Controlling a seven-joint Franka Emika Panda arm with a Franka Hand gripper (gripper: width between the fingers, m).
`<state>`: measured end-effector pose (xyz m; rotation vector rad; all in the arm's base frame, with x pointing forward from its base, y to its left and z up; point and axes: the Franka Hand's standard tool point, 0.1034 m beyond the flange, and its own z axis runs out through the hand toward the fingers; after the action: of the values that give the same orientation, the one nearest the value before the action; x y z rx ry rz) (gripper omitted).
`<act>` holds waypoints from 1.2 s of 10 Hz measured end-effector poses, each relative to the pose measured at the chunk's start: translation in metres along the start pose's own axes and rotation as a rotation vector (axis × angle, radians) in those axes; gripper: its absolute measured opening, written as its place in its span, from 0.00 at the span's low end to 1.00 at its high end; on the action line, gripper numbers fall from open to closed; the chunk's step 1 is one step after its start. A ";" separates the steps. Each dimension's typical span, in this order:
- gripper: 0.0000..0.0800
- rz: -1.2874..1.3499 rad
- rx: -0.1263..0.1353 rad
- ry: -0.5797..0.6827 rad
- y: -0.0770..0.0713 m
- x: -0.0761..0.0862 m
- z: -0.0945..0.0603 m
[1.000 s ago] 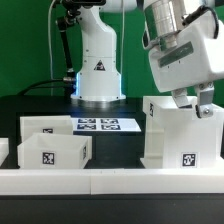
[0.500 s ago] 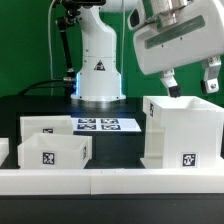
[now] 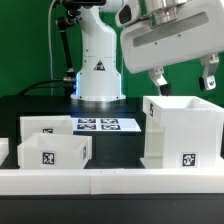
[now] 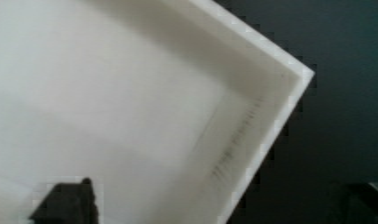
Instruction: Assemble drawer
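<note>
The large white drawer casing [image 3: 181, 131] stands upright at the exterior view's right, with a square tag low on its front. Two shallow white trays sit at the left: one in front [image 3: 52, 151] with a tag, one behind it [image 3: 46, 124]. My gripper [image 3: 184, 82] hangs above the casing, clear of its top rim, fingers spread wide and empty. In the wrist view the casing's white wall and rim [image 4: 150, 110] fill most of the picture. One dark fingertip [image 4: 65, 202] shows over it, and the gripper [image 4: 221, 205] holds nothing.
The marker board [image 3: 107, 125] lies flat at the foot of the white robot base [image 3: 98, 70]. A low white border rail [image 3: 110, 181] runs along the front edge. The table top is black, with a green backdrop behind.
My gripper has risen from the casing's top rim and shifted a little to the exterior view's left. Its fingers now stand wider apart. The casing has stayed in place.
</note>
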<state>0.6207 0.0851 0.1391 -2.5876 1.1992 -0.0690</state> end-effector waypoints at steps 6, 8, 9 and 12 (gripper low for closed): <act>0.81 -0.572 -0.080 -0.003 0.016 0.009 0.000; 0.81 -0.672 -0.095 -0.003 0.040 0.027 -0.005; 0.81 -0.690 -0.106 -0.002 0.060 0.041 -0.011; 0.81 -0.725 -0.135 -0.002 0.110 0.068 -0.010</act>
<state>0.5815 -0.0359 0.1132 -2.9970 0.2149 -0.1361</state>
